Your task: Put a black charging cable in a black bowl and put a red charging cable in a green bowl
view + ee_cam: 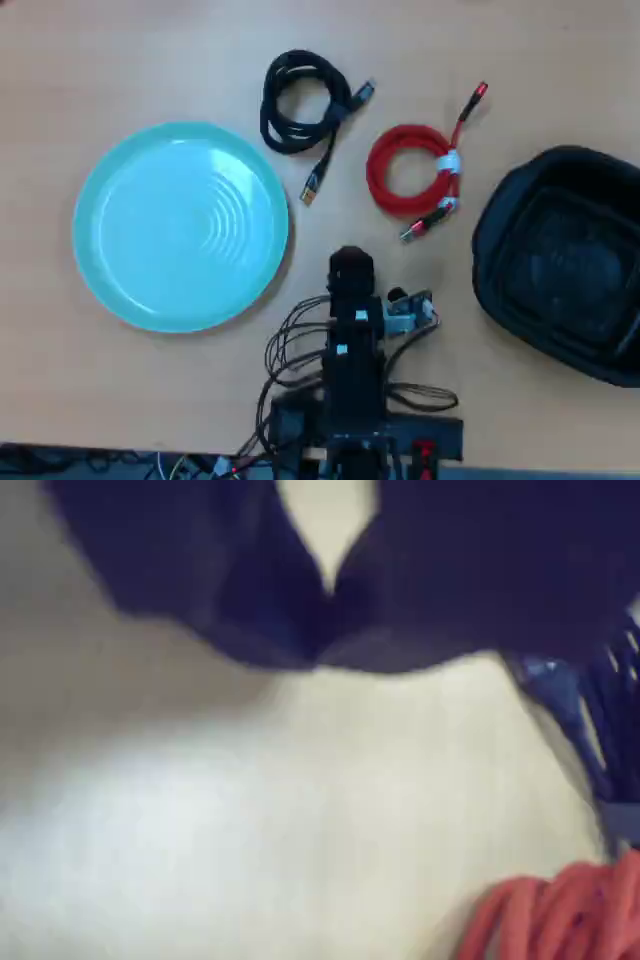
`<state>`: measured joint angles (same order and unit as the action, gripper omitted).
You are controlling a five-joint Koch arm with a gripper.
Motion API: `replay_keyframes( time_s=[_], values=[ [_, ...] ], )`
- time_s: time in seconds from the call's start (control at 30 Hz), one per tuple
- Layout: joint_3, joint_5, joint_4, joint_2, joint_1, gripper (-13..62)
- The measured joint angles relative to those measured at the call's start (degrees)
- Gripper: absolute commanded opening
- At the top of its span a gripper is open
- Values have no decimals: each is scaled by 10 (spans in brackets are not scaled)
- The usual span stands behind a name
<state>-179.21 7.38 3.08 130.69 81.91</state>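
Overhead view: 2 cables lie btwn the 2 dishes, nothing loaded yet, so task at its start by the look of it. Green bowl sits toward the left edge of the tabletop; black bowl hard against the right edge, partly cut off by frame. Black cable coiled loose near the far edge, one plug trailing toward the arm. Red cable coiled tight w/ white tie, just right of it, closer to black bowl than to green. So each cable lies nearer the wrong dish; probably laid out that way to force a cross-over carry.

Tool parked low at the near edge, centred btwn bowls, short of both coils, gripping nothing. Wrist view blurred: dark jaws meet in a V at top w/ a pale gap above, tips seem touching; tool reads as closed, empty. Red coil just enters the bottom-right corner of that view, apart from the jaws.

Likely next: open up, reach fwd to 1 coil. Risk: loose black loops may slip or snag.
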Motion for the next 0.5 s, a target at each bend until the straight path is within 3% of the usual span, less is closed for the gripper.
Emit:
replay_keyframes(
  time_s=[0.07,0.17,0.23,0.5],
  values=[
    [98,-35,-98,-23,-22,-75],
    [349,-76,-458,-56,-38,-75],
    [454,-81,-568,-56,-40,-75],
    [473,-81,-586,-56,-39,-75]
  ],
)
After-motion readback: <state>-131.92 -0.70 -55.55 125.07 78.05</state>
